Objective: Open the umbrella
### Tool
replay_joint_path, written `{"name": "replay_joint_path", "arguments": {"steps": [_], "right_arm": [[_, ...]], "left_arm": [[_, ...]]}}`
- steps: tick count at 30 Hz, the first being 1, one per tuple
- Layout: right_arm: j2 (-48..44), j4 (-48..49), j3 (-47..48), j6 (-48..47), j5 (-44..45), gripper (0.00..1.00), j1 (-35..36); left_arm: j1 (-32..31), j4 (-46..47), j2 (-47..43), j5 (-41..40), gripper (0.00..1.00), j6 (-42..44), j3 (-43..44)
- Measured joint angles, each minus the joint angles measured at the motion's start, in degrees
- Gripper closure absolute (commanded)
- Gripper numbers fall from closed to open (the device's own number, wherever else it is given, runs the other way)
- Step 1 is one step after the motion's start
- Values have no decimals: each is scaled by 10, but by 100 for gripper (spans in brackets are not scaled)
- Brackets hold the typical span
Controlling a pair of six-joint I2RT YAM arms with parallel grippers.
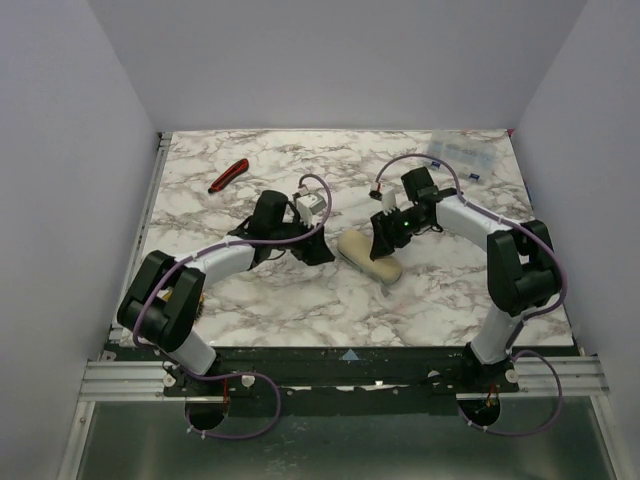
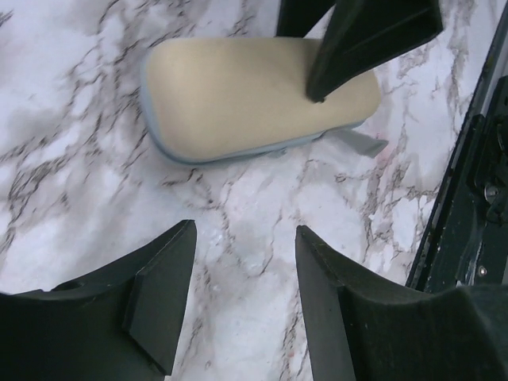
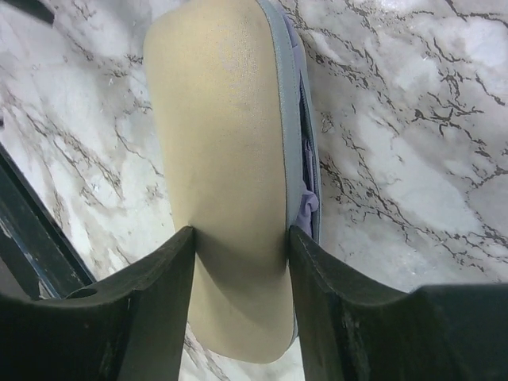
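Observation:
The collapsed umbrella [image 1: 370, 258] lies on the marble table as a short cream roll with a lavender-grey edge. My right gripper [image 1: 385, 238] reaches down over its middle. In the right wrist view both fingers are on either side of the umbrella [image 3: 218, 119], and the right gripper [image 3: 240, 232] is opening. My left gripper [image 1: 322, 252] is just left of the umbrella, open and empty. In the left wrist view the gripper [image 2: 244, 230] is over bare marble. The umbrella [image 2: 238, 95] lies beyond it, with a right finger [image 2: 357, 40] on it.
A red-handled cutter [image 1: 228, 175] lies at the back left. A clear plastic box [image 1: 458, 155] sits at the back right corner. White walls enclose the table on three sides. The dark front rail [image 2: 468, 198] runs well in front of the umbrella's near end.

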Motion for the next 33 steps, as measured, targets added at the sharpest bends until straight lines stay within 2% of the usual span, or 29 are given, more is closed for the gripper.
{"name": "replay_joint_path", "arguments": {"steps": [7,25,33], "right_arm": [[9,-58,42,-53,-6,46,0],[15,-169,83,-119,-151,48,0],[15,-186,85,-129,-187,48,18]], "left_arm": [[50,-3,-6,-1,46,-16,-26],[54,1,-7,-2,46,-29,4],[56,4,-1,-4,46,-49,27]]}}
